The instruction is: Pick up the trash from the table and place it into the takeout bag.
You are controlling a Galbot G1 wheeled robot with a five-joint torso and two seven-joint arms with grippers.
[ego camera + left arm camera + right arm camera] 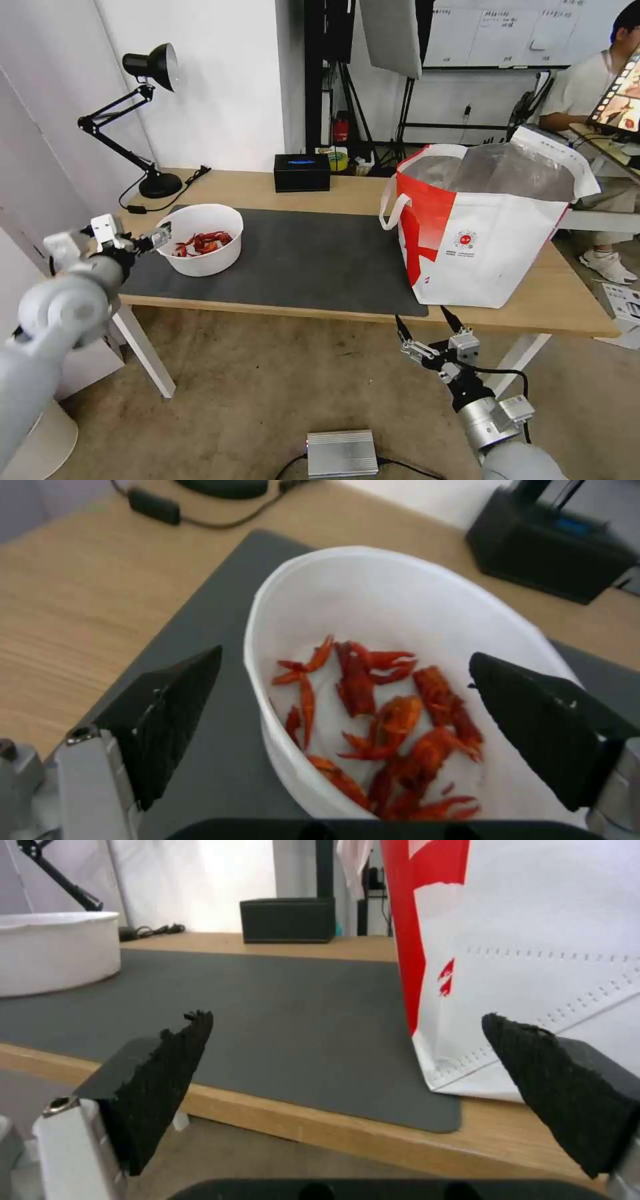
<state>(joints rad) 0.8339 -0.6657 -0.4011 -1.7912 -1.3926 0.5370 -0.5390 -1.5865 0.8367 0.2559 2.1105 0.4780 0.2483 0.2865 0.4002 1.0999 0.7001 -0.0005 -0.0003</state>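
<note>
Indoors, grey mat (293, 260) covers wooden table (520, 313).

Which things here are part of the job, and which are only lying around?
Part of the job:
white bowl of red shell scraps
takeout bag
table
left claw, open at the bowl's rim
right claw, open in front of the table edge

Only lying around:
black desk lamp
black box

White round bowl (203, 239): upright on the left part of the dark grey mat (300, 260), holding red shell scraps (387, 720). Takeout bag (490, 230): large, boxy, white and red, silver-lined, open-topped, stood upright at the right end of the light-wood table (347, 190), well apart from the bowl.
</note>
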